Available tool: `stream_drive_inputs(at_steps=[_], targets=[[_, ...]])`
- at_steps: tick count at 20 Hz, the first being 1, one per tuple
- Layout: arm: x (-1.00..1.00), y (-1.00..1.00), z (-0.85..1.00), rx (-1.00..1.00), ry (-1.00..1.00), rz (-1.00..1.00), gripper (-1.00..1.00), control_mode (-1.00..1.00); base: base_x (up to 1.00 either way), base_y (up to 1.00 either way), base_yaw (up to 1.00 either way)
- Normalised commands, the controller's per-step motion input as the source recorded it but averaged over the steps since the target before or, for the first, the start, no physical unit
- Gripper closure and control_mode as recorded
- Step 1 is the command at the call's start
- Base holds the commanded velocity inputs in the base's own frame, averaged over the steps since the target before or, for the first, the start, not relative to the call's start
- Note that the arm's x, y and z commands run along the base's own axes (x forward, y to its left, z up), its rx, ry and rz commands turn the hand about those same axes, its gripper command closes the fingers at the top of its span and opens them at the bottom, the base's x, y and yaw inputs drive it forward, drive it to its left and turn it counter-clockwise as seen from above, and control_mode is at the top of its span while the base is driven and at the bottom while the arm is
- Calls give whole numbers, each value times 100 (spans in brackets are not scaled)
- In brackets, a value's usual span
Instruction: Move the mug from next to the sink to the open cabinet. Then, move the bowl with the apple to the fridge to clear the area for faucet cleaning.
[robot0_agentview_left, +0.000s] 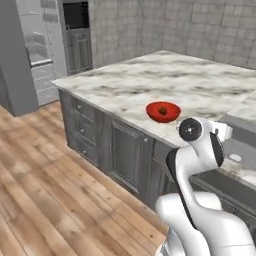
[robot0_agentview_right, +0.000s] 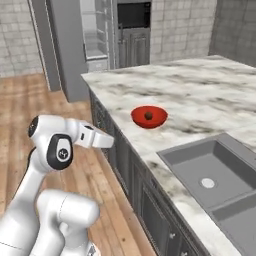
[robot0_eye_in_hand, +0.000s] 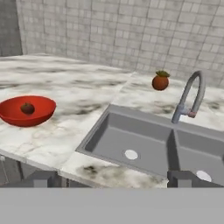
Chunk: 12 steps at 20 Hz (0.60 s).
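Note:
The red bowl (robot0_eye_in_hand: 17, 114) sits on the marble counter left of the sink (robot0_eye_in_hand: 144, 140), with the small brownish apple (robot0_eye_in_hand: 27, 108) inside it. From the base views, the bowl (robot0_agentview_left: 170, 114) (robot0_agentview_right: 156, 119) lies near the counter's front edge, and the apple (robot0_agentview_left: 163, 110) (robot0_agentview_right: 148, 116) is at its centre. The silvery faucet (robot0_eye_in_hand: 190, 94) rises behind the sink's divider. My gripper (robot0_eye_in_hand: 113, 179) is open and empty, held in front of the counter edge and facing the sink. The fridge (robot0_agentview_left: 37, 50) (robot0_agentview_right: 95, 37) stands open at the far end of the room. The mug is out of view.
A red-brown ball with a green top (robot0_eye_in_hand: 160, 81) rests on the counter behind the sink. Dark drawers and doors (robot0_agentview_left: 125, 150) line the counter front. Wooden floor (robot0_agentview_left: 45, 190) stretches between me and the fridge. A tiled wall (robot0_eye_in_hand: 131, 30) backs the counter.

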Motion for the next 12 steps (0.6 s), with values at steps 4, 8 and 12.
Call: stream_drive_inputs(at_steps=[4, 8, 12], targets=[[0, 0, 0, 0, 0, 0, -100, 100, 93, 63, -58], [0, 0, 0, 0, 0, 0, -100, 100, 51, 76, -65], [0, 0, 0, 0, 0, 0, -100, 100, 34, 74, -70]])
